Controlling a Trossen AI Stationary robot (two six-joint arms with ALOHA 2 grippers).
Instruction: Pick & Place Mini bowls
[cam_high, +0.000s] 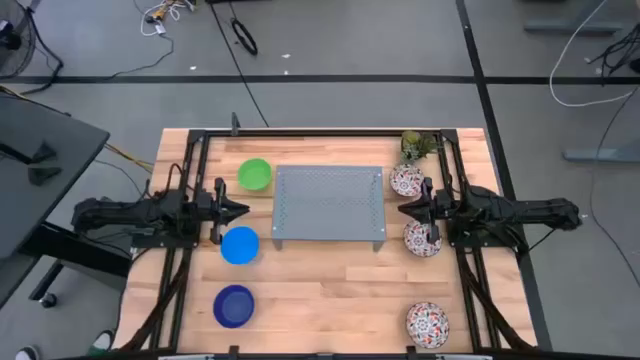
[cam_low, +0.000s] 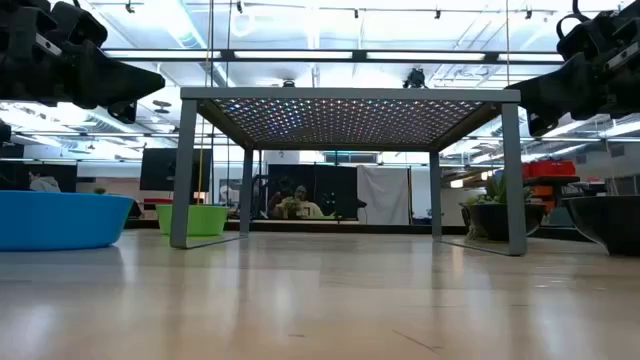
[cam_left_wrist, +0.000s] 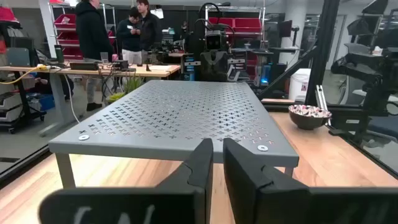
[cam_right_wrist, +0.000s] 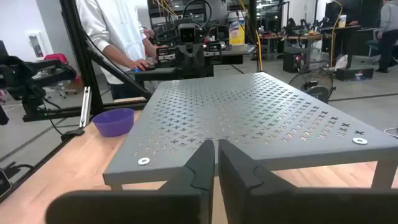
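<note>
From above, the wooden desk (cam_high: 330, 290) carried a grey perforated stand (cam_high: 329, 205) at its middle. On the left side lay the green bowl (cam_high: 254, 174) at the far end, the light blue bowl (cam_high: 239, 245) in the middle and the dark blue bowl (cam_high: 233, 306) nearest. On the right side lay three patterned bowls: one far (cam_high: 406, 181), one in the middle (cam_high: 421, 240) partly under the right arm, one near (cam_high: 427, 323). A small plant (cam_high: 417, 145) stood at the far right corner. The left gripper (cam_high: 240, 209) hovered between the green and light blue bowls, pointing at the stand; the right gripper (cam_high: 405, 210) faced it from the other side, between the far and middle patterned bowls. Neither held anything.

At desk height, the stand (cam_low: 350, 115) spanned the middle, with the light blue bowl (cam_low: 55, 220) and green bowl (cam_low: 195, 219) to the left (both resting on the desk) and the plant (cam_low: 497, 205) to the right. A person sat far behind.

In the left wrist view, the left gripper (cam_left_wrist: 217, 163) was clenched down to a thin slit, empty, facing the stand (cam_left_wrist: 180, 115); a patterned bowl (cam_left_wrist: 309, 116) sat beyond. People stood in the room.

In the right wrist view, the right gripper (cam_right_wrist: 215, 163) was likewise clenched and empty before the stand (cam_right_wrist: 249, 109), with the dark blue bowl (cam_right_wrist: 113, 121) beside it and a person behind.
</note>
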